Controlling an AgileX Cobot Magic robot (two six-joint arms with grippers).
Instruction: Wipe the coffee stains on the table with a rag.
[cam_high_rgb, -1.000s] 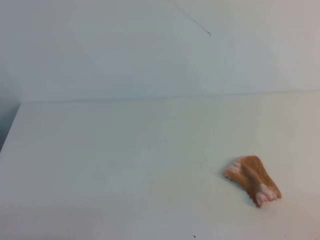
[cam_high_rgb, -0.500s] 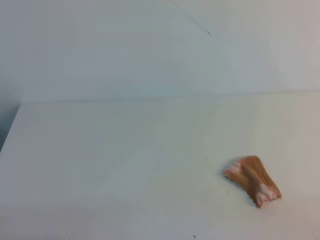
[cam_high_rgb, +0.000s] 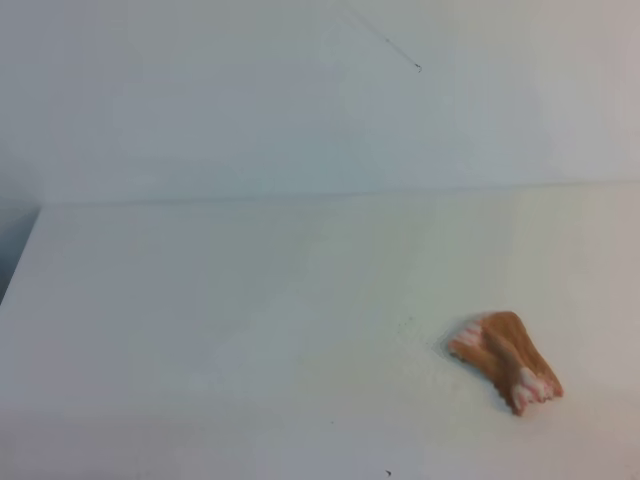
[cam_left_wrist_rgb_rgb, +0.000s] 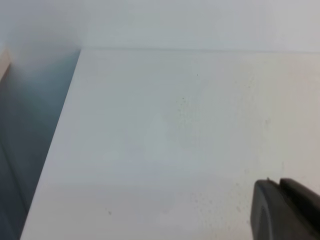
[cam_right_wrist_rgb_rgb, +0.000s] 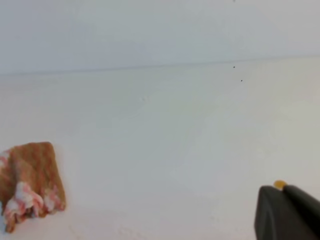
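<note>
The rag, orange-brown with whitish-pink fringed edges, lies crumpled on the white table at the front right. It also shows in the right wrist view at the lower left. A small tan-orange coffee blotch shows in the right wrist view at the lower right, just by the fingertips; only faint tiny specks mark the table in the left wrist view. Neither arm shows in the exterior view. My left gripper and right gripper show only as dark fingertips lying together at the lower right of their wrist views, empty and well away from the rag.
The table's left edge drops off into a dark gap. A pale wall rises behind the table's far edge. A few tiny dark specks dot the table.
</note>
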